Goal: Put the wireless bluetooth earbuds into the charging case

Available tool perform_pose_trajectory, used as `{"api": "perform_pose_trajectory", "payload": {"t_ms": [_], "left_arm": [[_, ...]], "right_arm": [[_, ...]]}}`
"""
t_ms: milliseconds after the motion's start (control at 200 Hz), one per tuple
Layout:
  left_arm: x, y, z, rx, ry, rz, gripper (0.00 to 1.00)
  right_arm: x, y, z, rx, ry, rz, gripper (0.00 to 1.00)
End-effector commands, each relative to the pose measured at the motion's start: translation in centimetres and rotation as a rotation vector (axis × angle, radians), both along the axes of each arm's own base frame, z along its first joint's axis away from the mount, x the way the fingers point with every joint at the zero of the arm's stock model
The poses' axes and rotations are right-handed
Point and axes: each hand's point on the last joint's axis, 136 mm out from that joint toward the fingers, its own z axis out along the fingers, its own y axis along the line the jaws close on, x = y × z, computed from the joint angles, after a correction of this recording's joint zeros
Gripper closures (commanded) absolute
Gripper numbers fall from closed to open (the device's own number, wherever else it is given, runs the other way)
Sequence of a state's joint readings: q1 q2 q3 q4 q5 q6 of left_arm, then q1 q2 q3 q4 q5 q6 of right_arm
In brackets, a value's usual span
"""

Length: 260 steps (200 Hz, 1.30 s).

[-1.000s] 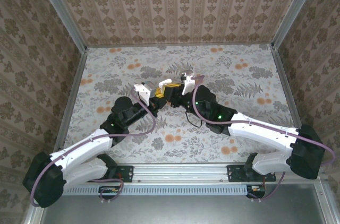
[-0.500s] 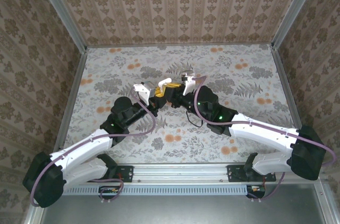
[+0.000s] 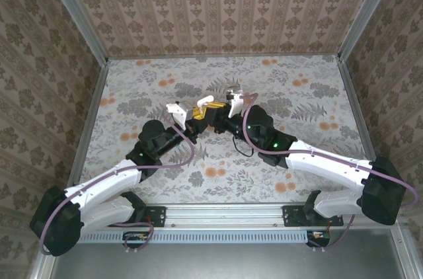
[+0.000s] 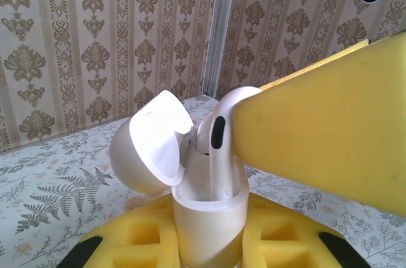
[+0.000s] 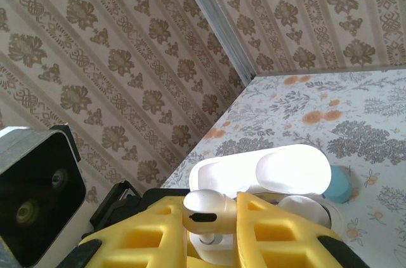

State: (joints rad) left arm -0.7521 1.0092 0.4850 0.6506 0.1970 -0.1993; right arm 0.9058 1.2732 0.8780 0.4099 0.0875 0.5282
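White earbud point(image 4: 219, 131) pinched in right gripper point(image 5: 206, 230), stem partway into case point(image 4: 207, 201) clamped upright by left gripper point(image 4: 209, 233) from 8 o'clock, lid point(image 4: 149, 150) hinged back toward 10 o'clock, keeping socket clear.

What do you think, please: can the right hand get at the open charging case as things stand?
Probably yes. The left hand holds the charging case upright with its lid swung back, and the right hand holds the white earbud stem-down in its opening; nothing seems to sit between them.
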Motion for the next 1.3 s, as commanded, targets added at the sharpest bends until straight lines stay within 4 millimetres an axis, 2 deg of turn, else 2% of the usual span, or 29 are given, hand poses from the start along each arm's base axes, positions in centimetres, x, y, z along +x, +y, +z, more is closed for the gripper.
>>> {"api": "perform_pose_trajectory", "payload": {"t_ms": [0, 190, 505, 800, 1295], "left_arm": [[-0.7, 0.3, 5.9, -0.158, -0.148, -0.016, 1.0], [-0.7, 0.8, 6.3, -0.161, -0.163, -0.001, 1.0], [-0.7, 0.8, 6.4, -0.162, -0.163, -0.001, 1.0], [-0.7, 0.9, 6.4, -0.16, -0.161, -0.001, 1.0], [-0.8, 1.0, 3.7, -0.082, -0.13, -0.009, 1.0]], "right_arm": [[-5.1, 3.5, -3.5, -0.111, 0.091, 0.299, 0.79], [-5.2, 3.1, -4.6, -0.183, 0.091, 0.298, 0.76], [-4.8, 2.9, -4.1, -0.227, 0.075, 0.279, 0.7], [-3.8, 1.7, -4.0, -0.239, 0.083, 0.196, 0.74], [-3.3, 0.1, -0.8, -0.161, 0.074, 0.144, 0.76]]}}
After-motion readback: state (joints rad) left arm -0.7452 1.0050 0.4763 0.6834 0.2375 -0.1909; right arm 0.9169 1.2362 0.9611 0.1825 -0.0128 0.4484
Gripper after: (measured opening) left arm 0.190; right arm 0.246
